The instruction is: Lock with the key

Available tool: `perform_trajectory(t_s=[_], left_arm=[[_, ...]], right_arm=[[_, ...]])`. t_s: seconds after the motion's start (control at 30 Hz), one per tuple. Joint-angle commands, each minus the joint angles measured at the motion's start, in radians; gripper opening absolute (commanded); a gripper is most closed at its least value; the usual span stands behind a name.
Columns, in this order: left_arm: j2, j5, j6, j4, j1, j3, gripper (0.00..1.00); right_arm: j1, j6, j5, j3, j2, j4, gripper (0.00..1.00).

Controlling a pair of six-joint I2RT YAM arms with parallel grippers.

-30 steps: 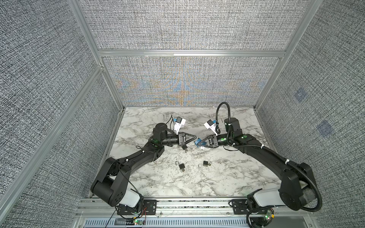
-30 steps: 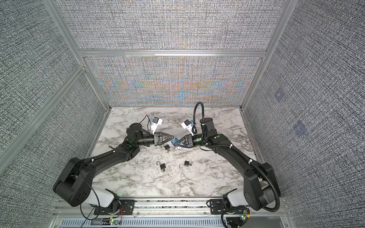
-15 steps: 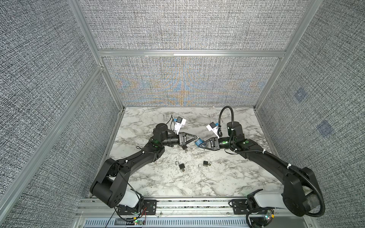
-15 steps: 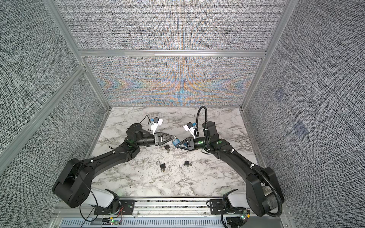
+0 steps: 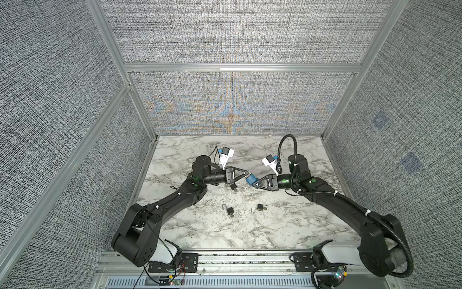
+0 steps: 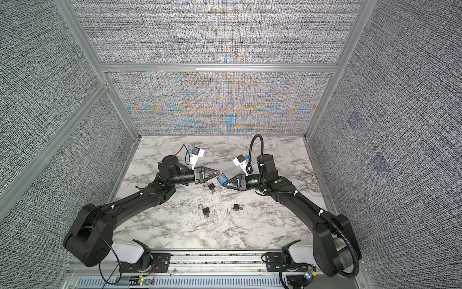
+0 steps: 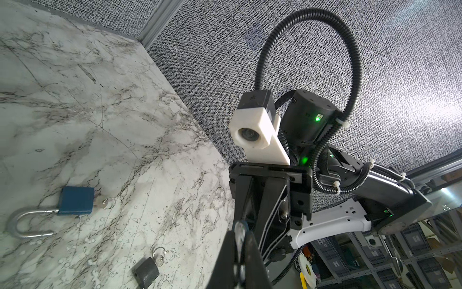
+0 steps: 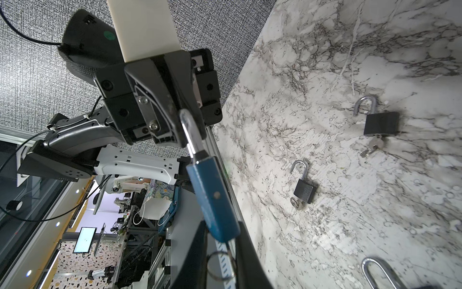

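Note:
A blue padlock (image 5: 251, 179) (image 6: 222, 179) hangs in the air between the two arms. My left gripper (image 5: 248, 172) (image 7: 240, 232) is shut on its silver shackle (image 8: 191, 135), which shows between the fingers (image 7: 225, 260). In the right wrist view the blue body (image 8: 212, 195) runs down to my right gripper (image 8: 222, 225) (image 5: 253, 184). The right gripper's fingers (image 8: 195, 257) are slightly open beside the lock's base. The key (image 8: 228, 246) and its ring (image 8: 221, 265) fill the narrow gap between them.
Three more padlocks with open shackles and keys lie on the marble table (image 5: 287, 225): one under the grippers (image 5: 233, 187), two nearer the front (image 5: 229, 210) (image 5: 260, 207). In the left wrist view one looks blue (image 7: 76, 204). Grey walls enclose the table.
The right arm's wrist has shifted a little to the right and tilted, its gripper staying at the padlock's key end. The left arm and the padlock have held still.

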Motion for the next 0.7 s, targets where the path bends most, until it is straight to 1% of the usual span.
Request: perform_trajectory(t_s=[0.0,0.1,0.13,0.17,0.2,0.33,0.53,0.67], left_arm=[[-0.011,0.003,0.01,0.025,0.001,0.006,0.0],[-0.013,0.005,0.01,0.024,0.0,0.006,0.0],[-0.015,0.006,0.01,0.025,0.001,0.008,0.0],[-0.015,0.007,0.01,0.025,0.001,0.007,0.0],[-0.017,0.008,0.009,0.025,0.001,0.007,0.0],[-0.018,0.012,0.009,0.024,0.003,0.012,0.0],[-0.024,0.012,0.01,0.018,0.002,0.016,0.0],[-0.024,0.009,0.013,0.015,0.001,0.012,0.0]], right_arm=[[0.001,-0.004,0.01,0.0,-0.004,-0.001,0.14],[0.0,-0.007,0.007,-0.001,-0.006,-0.006,0.13],[0.0,-0.008,0.007,0.0,-0.008,-0.007,0.16],[0.0,-0.007,0.01,0.001,-0.01,-0.009,0.21],[-0.002,-0.009,0.009,0.001,-0.012,-0.008,0.24],[-0.005,-0.007,0.014,0.004,-0.022,-0.006,0.31],[-0.011,-0.006,0.022,0.002,-0.025,-0.003,0.31],[-0.01,-0.003,0.018,0.002,-0.024,-0.001,0.24]])
